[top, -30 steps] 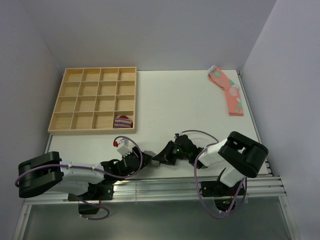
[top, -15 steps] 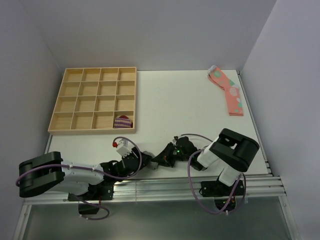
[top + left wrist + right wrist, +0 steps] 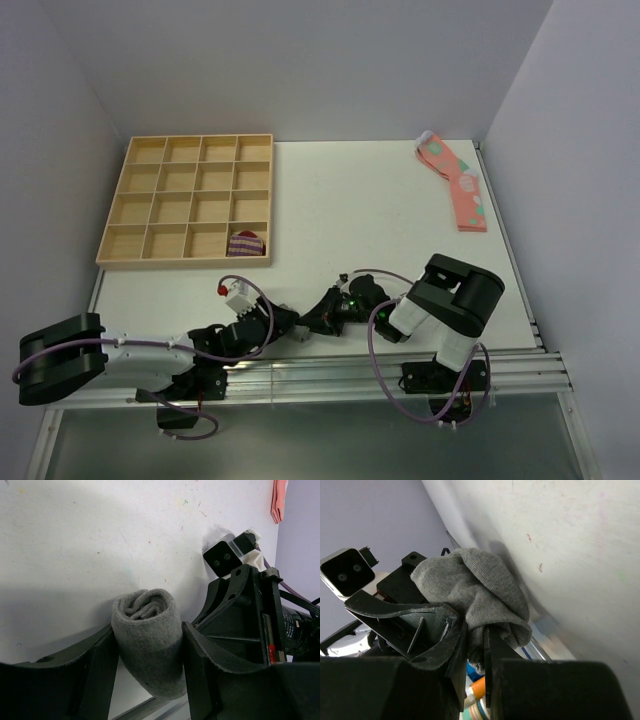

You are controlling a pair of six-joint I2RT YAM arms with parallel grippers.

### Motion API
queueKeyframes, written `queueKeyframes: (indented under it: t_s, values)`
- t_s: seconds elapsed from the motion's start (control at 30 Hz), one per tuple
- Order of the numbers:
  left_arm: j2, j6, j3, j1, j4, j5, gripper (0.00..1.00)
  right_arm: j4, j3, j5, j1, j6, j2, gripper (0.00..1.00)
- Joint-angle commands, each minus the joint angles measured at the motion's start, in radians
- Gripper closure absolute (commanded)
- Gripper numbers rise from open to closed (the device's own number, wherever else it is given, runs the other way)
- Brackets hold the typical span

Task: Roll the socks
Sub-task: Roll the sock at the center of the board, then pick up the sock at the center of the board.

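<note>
You've drawn both arms in tighter at the middle of the table's (image 3: 330, 220) near edge: left gripper (image 3: 146, 640) clamps the rolled grey sock (image 3: 145, 612), right gripper (image 3: 475, 630) pinches its fold, so the roll looks formed.

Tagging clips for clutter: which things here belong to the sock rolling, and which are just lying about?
In the job: grey sock, rolled up; left fingers and right fingers, both shut on it.
Lying about: pink spotted socks; purple-striped bundle, sitting in the wooden tray.
</note>
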Motion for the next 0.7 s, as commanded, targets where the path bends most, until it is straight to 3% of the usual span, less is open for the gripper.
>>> queueKeyframes:
  t_s: [0.0,0.13,0.5,0.53,0.67]
  values:
    - [-0.04,0.016,0.0,-0.003,0.015,-0.018,0.45,0.014,0.022,-0.087,0.033,0.063,0.027,1.0]
    - [-0.062,0.019,-0.002,-0.003,0.0,-0.022,0.48,-0.001,0.031,-0.081,0.042,0.06,0.017,1.0]
    - [-0.139,0.044,0.014,-0.003,-0.063,-0.015,0.92,-0.073,0.052,-0.061,0.066,0.038,-0.038,0.99]
    - [-0.145,0.047,0.021,-0.003,-0.076,-0.013,0.98,-0.09,0.054,-0.054,0.066,0.031,-0.049,0.91]
    - [-0.188,0.054,0.037,-0.003,-0.135,-0.002,1.0,-0.345,0.092,-0.009,0.068,-0.079,-0.146,0.66]
